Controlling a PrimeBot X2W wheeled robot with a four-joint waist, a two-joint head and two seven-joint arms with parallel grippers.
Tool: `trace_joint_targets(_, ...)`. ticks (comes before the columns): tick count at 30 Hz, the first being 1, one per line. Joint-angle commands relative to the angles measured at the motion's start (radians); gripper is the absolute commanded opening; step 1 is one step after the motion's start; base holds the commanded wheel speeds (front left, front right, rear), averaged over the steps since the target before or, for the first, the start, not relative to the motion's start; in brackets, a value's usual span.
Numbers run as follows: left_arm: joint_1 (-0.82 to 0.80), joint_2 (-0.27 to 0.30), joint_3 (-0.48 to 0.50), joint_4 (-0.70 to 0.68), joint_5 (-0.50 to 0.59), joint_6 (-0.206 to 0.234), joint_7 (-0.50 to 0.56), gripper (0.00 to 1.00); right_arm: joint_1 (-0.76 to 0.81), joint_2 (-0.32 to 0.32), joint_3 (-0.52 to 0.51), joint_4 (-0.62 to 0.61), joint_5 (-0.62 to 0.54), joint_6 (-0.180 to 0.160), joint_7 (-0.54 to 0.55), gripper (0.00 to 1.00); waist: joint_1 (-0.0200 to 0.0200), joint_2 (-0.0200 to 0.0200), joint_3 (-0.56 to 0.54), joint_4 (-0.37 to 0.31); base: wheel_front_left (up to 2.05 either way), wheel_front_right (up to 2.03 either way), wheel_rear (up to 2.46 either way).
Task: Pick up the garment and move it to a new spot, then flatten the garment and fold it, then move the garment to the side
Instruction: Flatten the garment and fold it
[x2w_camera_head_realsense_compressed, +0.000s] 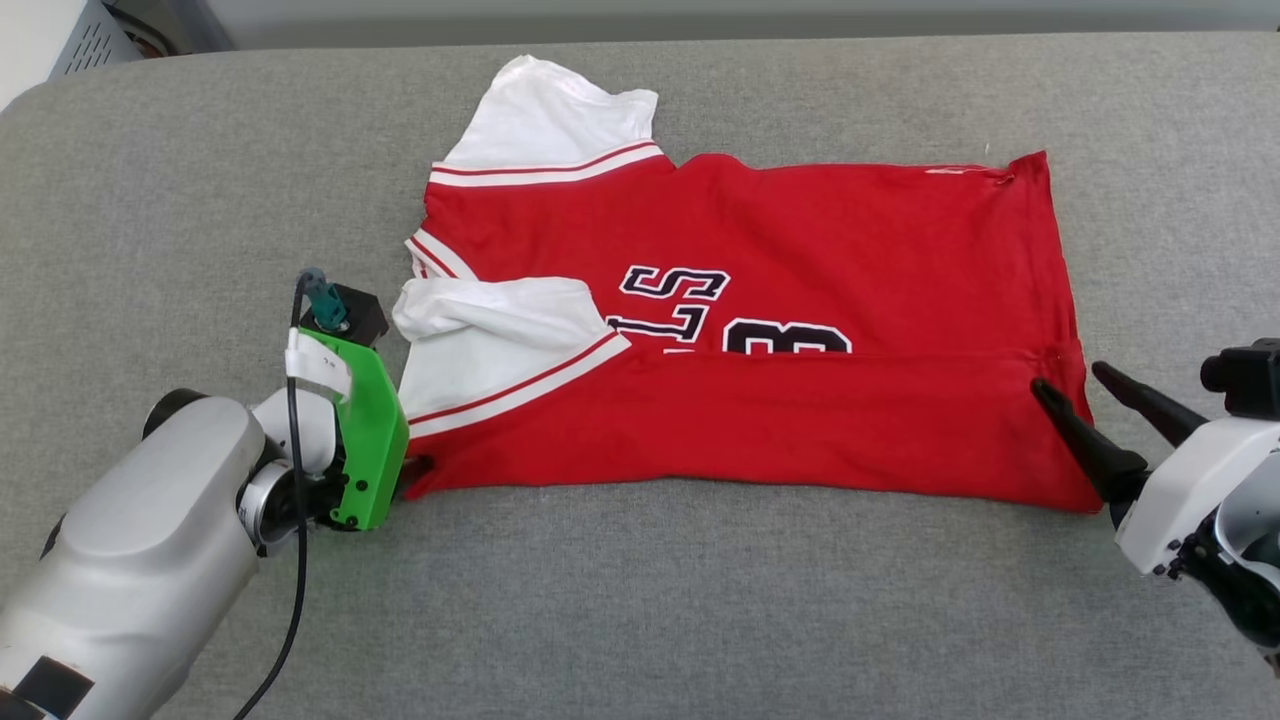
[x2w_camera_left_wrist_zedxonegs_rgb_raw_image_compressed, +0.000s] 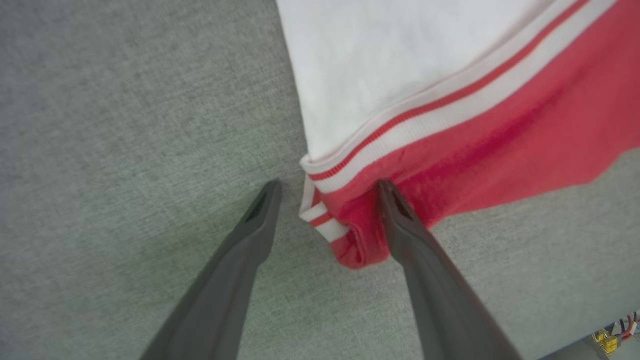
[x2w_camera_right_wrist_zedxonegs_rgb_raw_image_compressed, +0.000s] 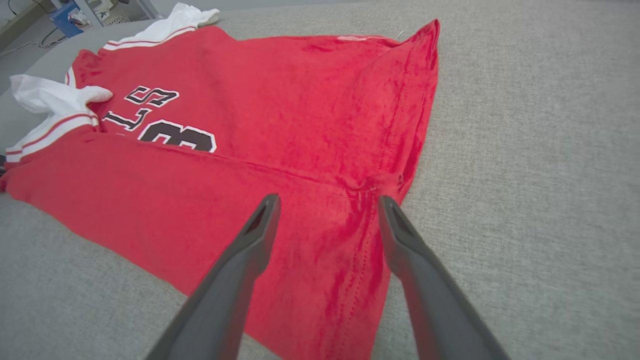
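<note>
The shirt (x2w_camera_head_realsense_compressed: 800, 250) lay spread across the grey table (x2w_camera_head_realsense_compressed: 640, 600), collar end toward the robot's left, hem toward its right, print (x2w_camera_head_realsense_compressed: 700, 310) facing up. Its near long edge was turned over the body and hid the lower part of the print. One white sleeve (x2w_camera_head_realsense_compressed: 480, 320) was bunched on top. Folding looked to be the step in hand, with the first lengthwise fold laid. The next move likely called for taking hold of the far edge, or the two ends, to fold again. The left arm (x2w_camera_head_realsense_compressed: 150, 520) reached in low from the near left, its jaws wide apart astride the shirt's near shoulder corner, holding nothing. The right arm (x2w_camera_head_realsense_compressed: 1200, 480) angled in from the right, its jaws spread apart at the near hem corner, also empty.
</note>
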Motion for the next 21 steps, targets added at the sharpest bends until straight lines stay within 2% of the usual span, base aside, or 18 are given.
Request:
trace_joint_targets(1, 0.066, -0.031, -0.047, 0.018, 0.0, -0.003, -0.007, 0.02, -0.028, -0.011, -0.003, -0.003, -0.008, -0.001, 0.007, 1.0, 0.0, -0.0001, -0.005, 0.0, 0.0, 0.0, 0.0)
trace_joint_targets(6, 0.059, -0.015, -0.058, -0.004, 0.018, -0.003, -0.096, 0.0, -0.063, -0.059, -0.025, -0.025, -0.05, -0.001, 0.022, 1.0, 0.0, -0.0001, -0.036, 0.008, 0.0, 0.0, 0.0)
trace_joint_targets(12, 0.058, 0.022, -0.052, -0.062, 0.04, -0.003, -0.192, 0.0, -0.083, -0.145, -0.055, -0.092, -0.054, -0.001, 0.143, 1.0, 0.0, -0.0001, -0.07, 0.026, 0.0, 0.0, 0.0)
trace_joint_targets(16, 0.072, 0.054, -0.046, -0.117, 0.051, -0.002, -0.232, 0.0, -0.074, -0.195, -0.042, -0.146, -0.02, -0.001, 0.328, 1.0, 0.0, -0.0001, -0.08, 0.031, 0.0, 0.0, 0.0)
trace_joint_targets(21, 0.085, 0.067, -0.044, -0.184, 0.06, 0.016, -0.251, 0.0, -0.043, -0.21, -0.03, -0.149, 0.041, -0.001, 0.546, 1.0, 0.0, -0.0001, -0.067, 0.046, 0.0, 0.0, 0.0)
